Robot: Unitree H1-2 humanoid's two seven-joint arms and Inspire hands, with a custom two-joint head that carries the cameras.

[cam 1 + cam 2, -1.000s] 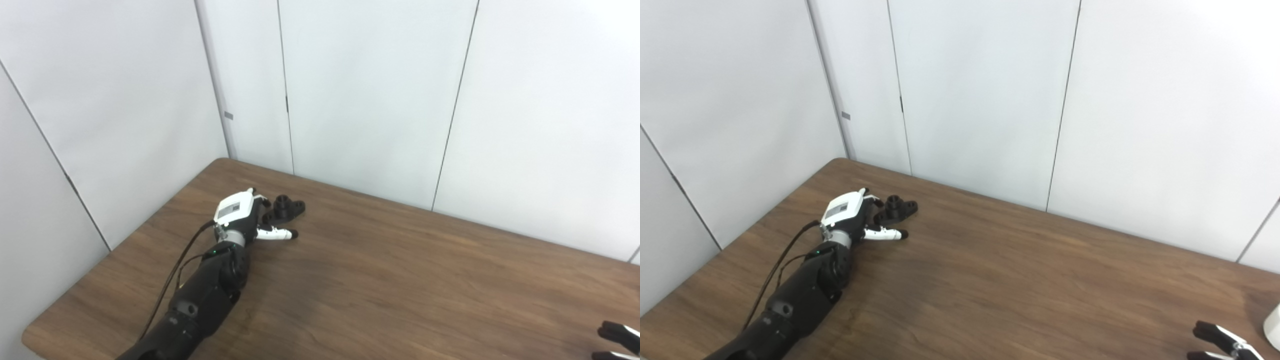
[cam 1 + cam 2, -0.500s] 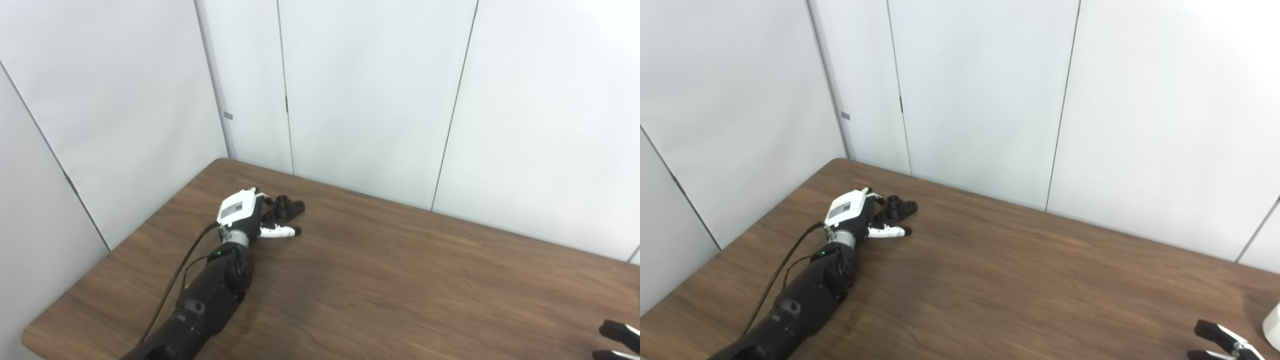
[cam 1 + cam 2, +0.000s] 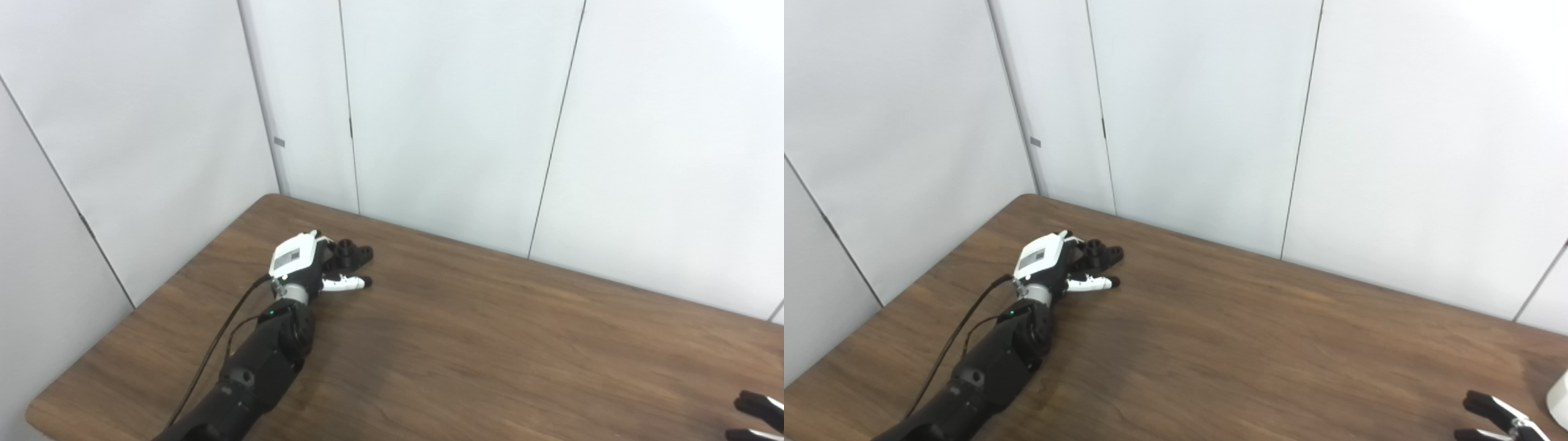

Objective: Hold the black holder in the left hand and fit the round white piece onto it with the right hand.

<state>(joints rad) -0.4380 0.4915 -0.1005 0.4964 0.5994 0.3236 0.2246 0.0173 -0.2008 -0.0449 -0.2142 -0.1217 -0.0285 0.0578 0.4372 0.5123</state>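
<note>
The black holder (image 3: 353,253), a small flanged piece with a raised round hub, lies on the table near the far left corner. My left hand (image 3: 301,263) rests on the table right against its near-left side. The fingers reach over that side of the holder and the thumb (image 3: 346,283) sticks out in front of it; the hand is open. The round white piece (image 3: 1559,399) shows only as a sliver at the right edge of the right eye view. Just the dark fingertips of my right hand (image 3: 1494,418) poke in at the bottom right, spread apart and holding nothing.
The brown wooden table (image 3: 490,343) stretches between the two hands. White wall panels (image 3: 453,110) stand close behind its far edge and along its left side. A black cable (image 3: 214,349) runs along my left forearm.
My left hand has slid forward and a little right, closing on the holder, so its fingers now overlap the holder's near side. The holder and right hand stay put.
</note>
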